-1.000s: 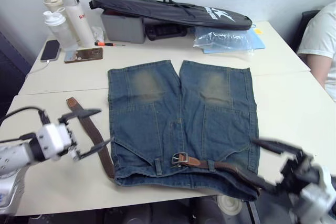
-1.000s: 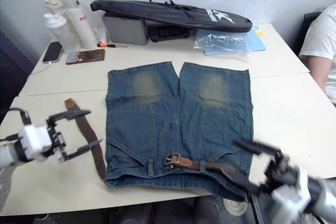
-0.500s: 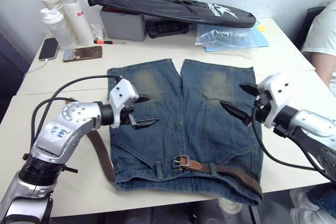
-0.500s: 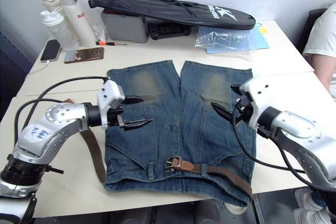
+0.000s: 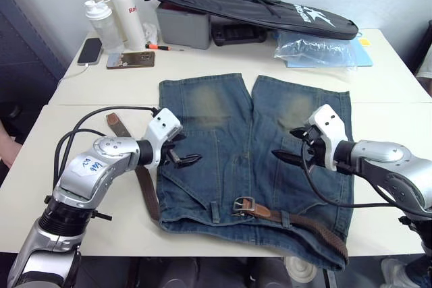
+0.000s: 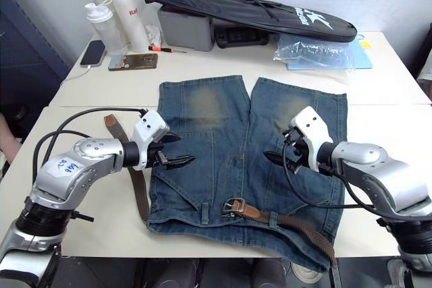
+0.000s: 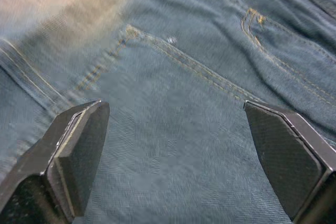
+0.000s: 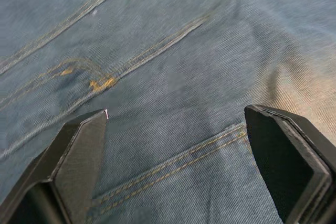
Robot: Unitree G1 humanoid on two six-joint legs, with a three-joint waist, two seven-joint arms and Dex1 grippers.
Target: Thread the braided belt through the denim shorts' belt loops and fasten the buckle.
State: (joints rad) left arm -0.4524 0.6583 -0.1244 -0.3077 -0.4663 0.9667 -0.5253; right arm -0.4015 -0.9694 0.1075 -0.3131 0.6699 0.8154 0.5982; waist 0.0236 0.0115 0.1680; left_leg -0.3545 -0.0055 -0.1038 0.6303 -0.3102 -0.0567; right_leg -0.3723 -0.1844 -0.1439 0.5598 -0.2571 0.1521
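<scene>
I note the belt [image 5: 297, 219] is partly hidden where it runs under the loops [image 5: 214, 212] of the shorts [image 5: 250, 160], its buckle [image 5: 242, 204] lying at the waistband's middle and one end trailing onto the surface [image 5: 378, 139]. Bottles [image 5: 118, 15], a phone [image 5: 88, 50] and a black bag [image 5: 256, 11] sit well behind. The left gripper [image 5: 181, 148] and right gripper [image 5: 289, 145] hover over the faded, yellow-patched denim, fingers spread wide, holding nothing.

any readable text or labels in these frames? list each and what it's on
White print on the long black bag: a star logo with letters, too blurred to read.
Red lettering on the tall white bottle: starts with "R", the rest is cut off by the curve.
Handwritten marks on the white sticker on the left arm: not legible.
Denim shorts, braided belt: no text visible.
</scene>
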